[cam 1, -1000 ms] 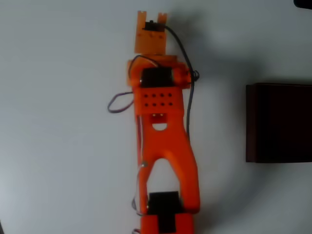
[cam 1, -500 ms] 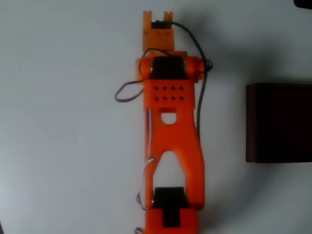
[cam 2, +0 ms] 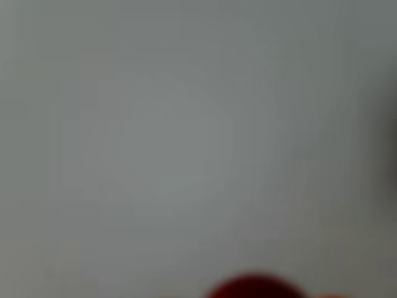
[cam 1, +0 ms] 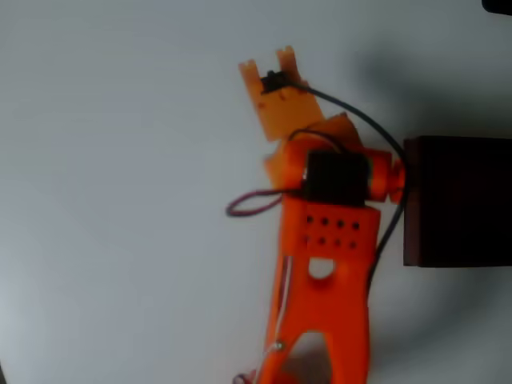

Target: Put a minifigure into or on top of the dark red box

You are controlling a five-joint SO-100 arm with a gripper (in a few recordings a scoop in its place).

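In the overhead view my orange gripper (cam 1: 269, 70) points up the picture, seen from above, with its fingertips hidden under its own body. It hangs left of the dark red box (cam 1: 460, 200), which lies at the right edge with maroon walls and a dark inside. At the bottom edge of the wrist view a blurred round dark-red shape shows, the minifigure (cam 2: 254, 287), held in the gripper above a blurred grey table. The arm's joint overlaps the box's left edge in the overhead view.
The pale grey table (cam 1: 120, 200) stretches bare to the left of the arm. A black cable (cam 1: 364, 120) loops from the gripper down past the box's left wall. A dark object (cam 1: 498, 5) shows at the top right corner.
The arm has swung to the right towards the box, and its joint now overlaps the box's left edge. The gripper has tilted and sits slightly lower in the picture.
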